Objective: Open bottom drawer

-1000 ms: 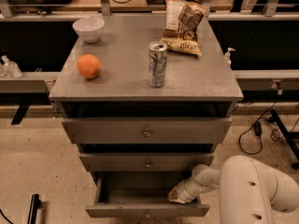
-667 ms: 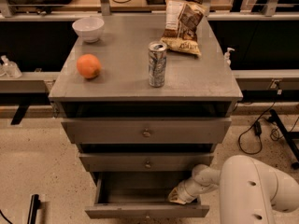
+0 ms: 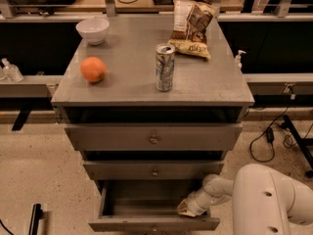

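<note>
Already, in the camera view, the bottom drawer (image 3: 154, 223) stands well out of the cabinet. Its slim grey front sits low at the frame's edge and its bare inside shows beneath the middle drawer (image 3: 154, 171).

The main risk, I judge, lies in getting out. The gripper (image 3: 187, 208) is down inside the drawer's right front corner, just behind the front panel. A careless lift or sideways swing could catch that panel or the right wall, or strike the underside of the middle drawer above. That would jolt the cabinet and could tip the soda can (image 3: 165, 67) or roll the orange (image 3: 93, 69) on the cabinet top (image 3: 132, 89). Pulling further might also run the drawer off its rails.

As for the gripper, it seems to rest against the front panel's inner face or the drawer floor; which, I cannot tell. It is closed, and nothing visibly sits in its grasp.
</note>
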Controlling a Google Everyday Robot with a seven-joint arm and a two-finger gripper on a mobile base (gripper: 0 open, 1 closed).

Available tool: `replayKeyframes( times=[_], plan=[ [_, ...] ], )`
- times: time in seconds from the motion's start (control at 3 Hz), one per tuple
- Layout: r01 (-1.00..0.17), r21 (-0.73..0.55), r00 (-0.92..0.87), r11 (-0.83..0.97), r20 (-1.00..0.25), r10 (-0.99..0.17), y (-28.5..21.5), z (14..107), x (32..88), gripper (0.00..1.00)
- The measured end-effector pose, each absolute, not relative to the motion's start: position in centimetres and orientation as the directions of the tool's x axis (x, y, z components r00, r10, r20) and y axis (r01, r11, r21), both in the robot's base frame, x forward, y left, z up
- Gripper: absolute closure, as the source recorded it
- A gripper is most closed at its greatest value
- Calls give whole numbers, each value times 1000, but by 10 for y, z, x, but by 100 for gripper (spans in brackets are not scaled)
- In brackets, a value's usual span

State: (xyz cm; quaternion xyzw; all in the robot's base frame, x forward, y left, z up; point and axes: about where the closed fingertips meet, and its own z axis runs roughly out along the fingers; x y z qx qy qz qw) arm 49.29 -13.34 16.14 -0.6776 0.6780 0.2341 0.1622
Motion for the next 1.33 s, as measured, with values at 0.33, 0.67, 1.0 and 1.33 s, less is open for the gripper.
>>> replayKeyframes(
  times=[0.33, 0.67, 1.0, 1.33],
  plan=[
    [-994, 108, -38, -26, -555, -831, -135, 167, 482, 100],
    [-994, 108, -38, -27, -555, -831, -135, 171, 482, 100],
    [-994, 106, -30, -39, -582, -813, -134, 181, 471, 100],
    [-999, 47, -13, -19, -595, -803, -134, 192, 482, 100]
  ],
)
